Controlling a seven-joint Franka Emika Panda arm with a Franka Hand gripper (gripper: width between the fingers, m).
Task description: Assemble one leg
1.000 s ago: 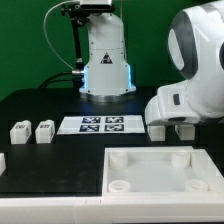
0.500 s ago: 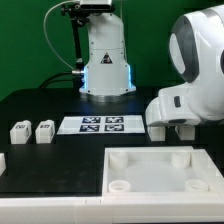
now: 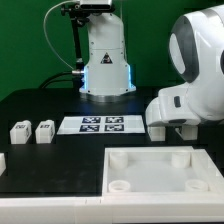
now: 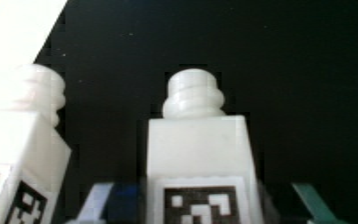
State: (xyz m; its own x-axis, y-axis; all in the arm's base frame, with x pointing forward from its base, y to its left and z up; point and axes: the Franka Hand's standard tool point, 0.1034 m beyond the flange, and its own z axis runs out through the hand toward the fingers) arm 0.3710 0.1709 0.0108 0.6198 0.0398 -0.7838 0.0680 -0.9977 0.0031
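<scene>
The arm (image 3: 195,70) fills the exterior view's right, and its white shell hides the gripper there almost completely. In front of it lies the tray (image 3: 140,152), cut off by the frame's right edge, with all four of its corner sockets in sight. The marker board (image 3: 100,125) rests flat on the black table (image 3: 40,105) behind the tray. A white block (image 3: 157,128) shows under the arm just beside the board's right end, but it is too much covered to name with certainty. Two spare legs (image 3: 18,132) (image 3: 44,131) lie side by side well apart from the arm, at the exterior view's left.

The wrist view is closer. The leg (image 4: 202,150) lies on the table, knob pointing away from the gripper and tag facing the camera, the tag cut off by the frame's edge. The gripper (image 4: 202,205) is closed on it, with a bluish finger (image 4: 96,200) on the left and a greenish one on the right. A second leg (image 4: 25,140) lies just beside it, half out of frame.
</scene>
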